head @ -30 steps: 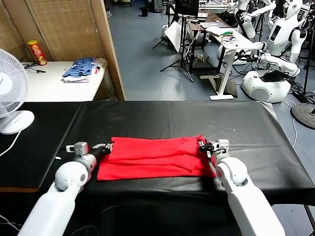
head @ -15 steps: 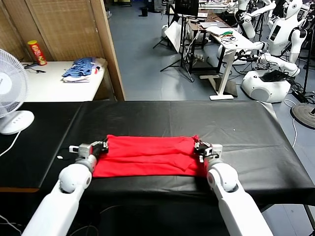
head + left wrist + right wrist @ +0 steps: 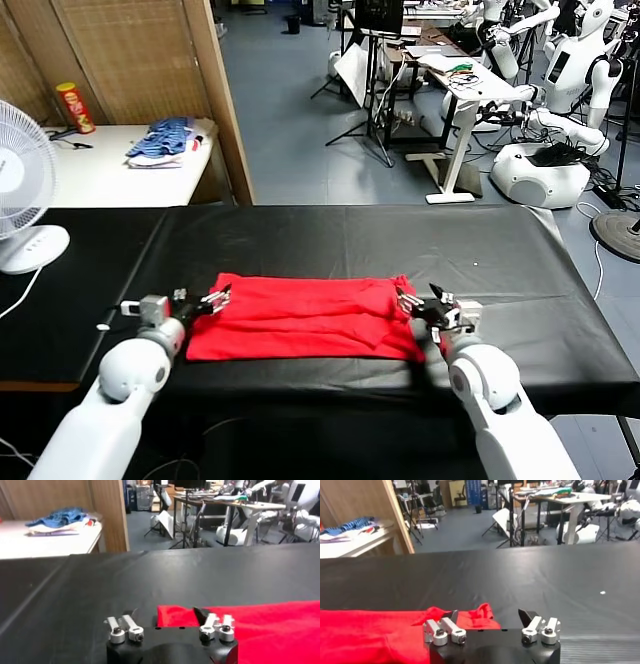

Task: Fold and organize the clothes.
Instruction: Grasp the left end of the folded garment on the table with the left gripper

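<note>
On the black table (image 3: 300, 235), the left gripper (image 3: 203, 301) stands released at the left edge of the folded red T-shirt (image 3: 300, 318), and the right gripper (image 3: 418, 305) stands released at its right edge

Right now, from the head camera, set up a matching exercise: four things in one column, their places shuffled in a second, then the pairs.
Things
1. red T-shirt
2. white fan
3. blue striped pile of clothes
4. right end effector

Places
A. on the white side table beyond the black table
B. folded flat on the black table, between the two arms
C. at the shirt's right edge, open
D. at the scene's far left edge

Pairs: 1-B, 2-D, 3-A, 4-C
</note>
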Tool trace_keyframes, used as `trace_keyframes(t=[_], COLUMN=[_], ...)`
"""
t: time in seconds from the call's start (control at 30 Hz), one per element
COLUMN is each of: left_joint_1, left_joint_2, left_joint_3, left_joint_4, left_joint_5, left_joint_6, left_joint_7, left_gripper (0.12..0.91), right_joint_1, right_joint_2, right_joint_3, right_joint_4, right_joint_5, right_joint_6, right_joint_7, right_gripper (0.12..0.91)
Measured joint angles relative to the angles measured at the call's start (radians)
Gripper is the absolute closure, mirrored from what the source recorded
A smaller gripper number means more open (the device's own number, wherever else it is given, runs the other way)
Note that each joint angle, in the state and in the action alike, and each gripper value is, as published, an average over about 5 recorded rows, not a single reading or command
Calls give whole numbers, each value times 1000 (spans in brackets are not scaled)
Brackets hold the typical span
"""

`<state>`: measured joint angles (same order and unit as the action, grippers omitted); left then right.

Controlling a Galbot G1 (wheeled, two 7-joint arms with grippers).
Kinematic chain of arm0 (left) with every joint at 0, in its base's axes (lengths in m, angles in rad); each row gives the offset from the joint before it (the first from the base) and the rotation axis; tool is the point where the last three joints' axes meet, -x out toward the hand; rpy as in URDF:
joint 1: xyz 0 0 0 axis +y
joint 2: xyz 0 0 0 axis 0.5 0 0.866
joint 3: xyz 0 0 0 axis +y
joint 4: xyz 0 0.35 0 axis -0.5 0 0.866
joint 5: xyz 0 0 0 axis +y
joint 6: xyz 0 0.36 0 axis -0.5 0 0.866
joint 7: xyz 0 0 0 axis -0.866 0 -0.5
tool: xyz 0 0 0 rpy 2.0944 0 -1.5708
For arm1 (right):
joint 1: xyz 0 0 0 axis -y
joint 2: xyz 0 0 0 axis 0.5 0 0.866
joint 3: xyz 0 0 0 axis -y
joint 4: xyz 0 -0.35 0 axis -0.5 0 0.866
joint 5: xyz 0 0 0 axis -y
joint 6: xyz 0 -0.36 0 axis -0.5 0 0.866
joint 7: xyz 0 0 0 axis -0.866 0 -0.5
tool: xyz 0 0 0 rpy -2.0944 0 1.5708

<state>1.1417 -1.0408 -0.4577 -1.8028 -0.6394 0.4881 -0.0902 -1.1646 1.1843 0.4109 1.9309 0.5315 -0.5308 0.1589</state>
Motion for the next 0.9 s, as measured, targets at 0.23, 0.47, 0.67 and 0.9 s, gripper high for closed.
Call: trace_keyframes(t=[0.23,0.47,0.67,0.9], left_joint_1=[101,160,164,144], left_joint_2=[-24,-43,-57,-53], left_joint_3=[-54,-71,-67,-47], left_joint_4=[-30,-27,-30,-46], left_joint_5=[-14,-13,21,124], left_joint_6=[-18,-42,-46,-42], left_joint_7=[-1,10,17,23], left_gripper=[232,286,568,881], right_joint_1=[-27,-30,-29,-27], right_joint_2=[-5,1,13,21], right_joint_3=[8,2,-6,-6], right_joint_4=[41,48,48,48], right_joint_5=[1,-13,-43,-64], right_joint_6=[1,4,14,20], right_joint_7=[-3,-2,-7,-13], right_gripper=[227,227,227,227])
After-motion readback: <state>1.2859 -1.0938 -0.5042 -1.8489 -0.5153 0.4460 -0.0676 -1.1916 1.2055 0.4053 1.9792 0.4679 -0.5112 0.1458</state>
